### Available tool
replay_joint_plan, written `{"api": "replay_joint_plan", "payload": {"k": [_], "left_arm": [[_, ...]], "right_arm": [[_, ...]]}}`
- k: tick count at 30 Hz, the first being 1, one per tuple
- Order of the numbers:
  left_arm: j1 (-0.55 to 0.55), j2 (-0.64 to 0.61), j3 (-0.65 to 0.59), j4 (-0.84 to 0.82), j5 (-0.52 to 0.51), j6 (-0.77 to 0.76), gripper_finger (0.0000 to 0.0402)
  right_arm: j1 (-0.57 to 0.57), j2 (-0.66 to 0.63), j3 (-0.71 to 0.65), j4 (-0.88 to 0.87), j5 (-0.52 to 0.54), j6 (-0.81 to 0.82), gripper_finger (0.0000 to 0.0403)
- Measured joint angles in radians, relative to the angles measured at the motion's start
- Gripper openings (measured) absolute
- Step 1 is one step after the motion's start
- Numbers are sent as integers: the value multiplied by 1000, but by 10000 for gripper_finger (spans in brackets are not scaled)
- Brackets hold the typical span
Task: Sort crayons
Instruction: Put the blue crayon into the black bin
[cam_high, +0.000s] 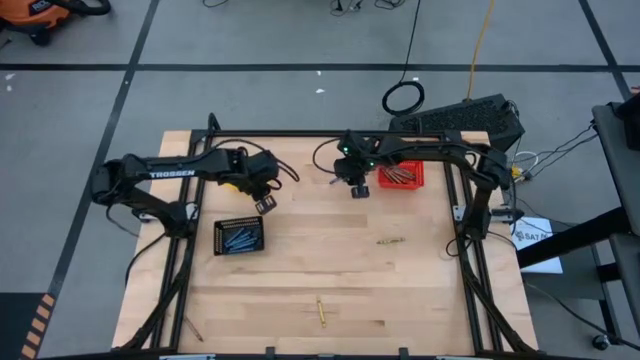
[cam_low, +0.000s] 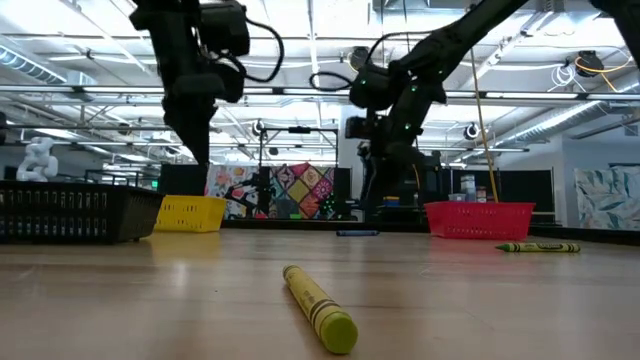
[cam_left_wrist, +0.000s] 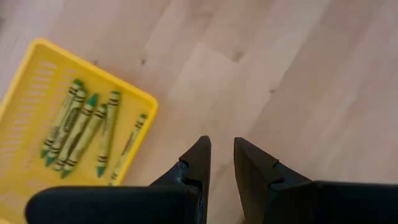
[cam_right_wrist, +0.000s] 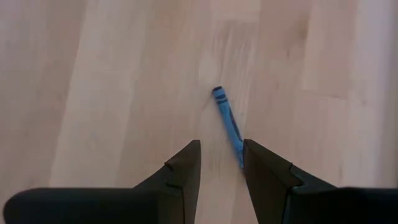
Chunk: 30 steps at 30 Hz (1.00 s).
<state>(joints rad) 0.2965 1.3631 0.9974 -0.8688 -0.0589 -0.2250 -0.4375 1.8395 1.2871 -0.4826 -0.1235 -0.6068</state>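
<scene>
The wooden table (cam_high: 330, 270) is the biggest thing here. Two dark arms reach over its far half.

The left gripper (cam_left_wrist: 221, 163) hangs above bare wood, and its fingers stand a little apart with nothing between them. Just beside it sits the yellow basket (cam_left_wrist: 34, 71), holding a bunch of green crayons (cam_left_wrist: 78, 134) that lie side by side. Nearer the front edge than this gripper, and close to it, is the black basket (cam_high: 239, 237) with blue crayons (cam_high: 240, 240) inside.

The right gripper (cam_right_wrist: 221, 163) hangs over the middle of the far side. Its fingers are apart and empty. A blue crayon (cam_right_wrist: 227, 124) lies flat on the wood right under it, with the fingertips still well above it. The fingers do not touch it. Just beside this gripper, away from the left arm, is the red basket (cam_high: 400, 177) with brown-red crayons (cam_high: 398, 176) in it.

More crayons lie loose on the table. A green crayon (cam_high: 390, 241) rests toward the front from the right gripper. A yellow-green crayon (cam_high: 321, 312) lies near the front edge, well apart from both grippers.
</scene>
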Motion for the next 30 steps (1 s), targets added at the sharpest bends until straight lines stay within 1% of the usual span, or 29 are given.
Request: {"api": "replay_joint_plan", "payload": {"k": [3,6,9,15,20,22,26,30], "left_arm": [[-25,-36,0,-1,5,-52,64],[-58,-74,0,-4,10,-59,64],[-91,-105,0,-3,43,-77,64],[-139,-153,0,-4,50,-111,64],[-160,-163,0,-4,50,-111,64],[-162,-164,0,-4,50,-111,64],[-162,-164,0,-4,49,-111,64],[-162,-164,0,-4,48,-111,64]], "right_arm": [[0,39,14,-4,14,-46,107],[0,76,27,-6,77,-85,107],[-3,102,41,-8,125,-122,107],[-13,124,79,-37,122,-166,107],[-22,123,96,-63,118,-169,107],[-27,123,97,-71,116,-177,107],[-35,123,97,-89,72,-184,107],[-35,124,97,-77,67,-185,107]]}}
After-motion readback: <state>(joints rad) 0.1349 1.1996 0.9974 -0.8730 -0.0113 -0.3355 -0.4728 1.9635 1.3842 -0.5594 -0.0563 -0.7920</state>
